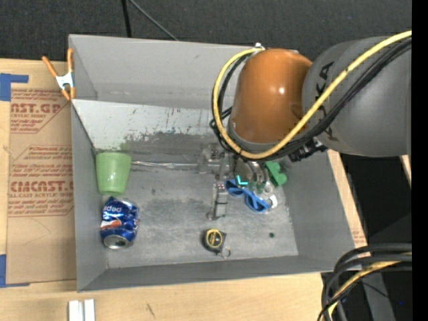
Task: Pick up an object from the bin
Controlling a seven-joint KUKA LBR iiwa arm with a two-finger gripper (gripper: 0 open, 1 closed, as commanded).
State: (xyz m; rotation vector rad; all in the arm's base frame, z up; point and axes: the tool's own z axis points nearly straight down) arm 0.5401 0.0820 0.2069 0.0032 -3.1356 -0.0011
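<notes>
My gripper [219, 204] reaches down from under the orange cover to the bin floor, right of the middle. Just to its right lies a blue looped thing [252, 198], partly hidden by the gripper body, with a green piece [275, 174] beside it. A small round yellow-and-black tape measure [214, 239] lies on the floor just in front of the gripper, apart from it. I see nothing held in the gripper.
A light green plastic cup [112, 171] lies on its side against the left wall. A crushed blue soda can [119, 223] lies in the front left corner. The arm with its orange cover and yellow cables overhangs the bin's right half.
</notes>
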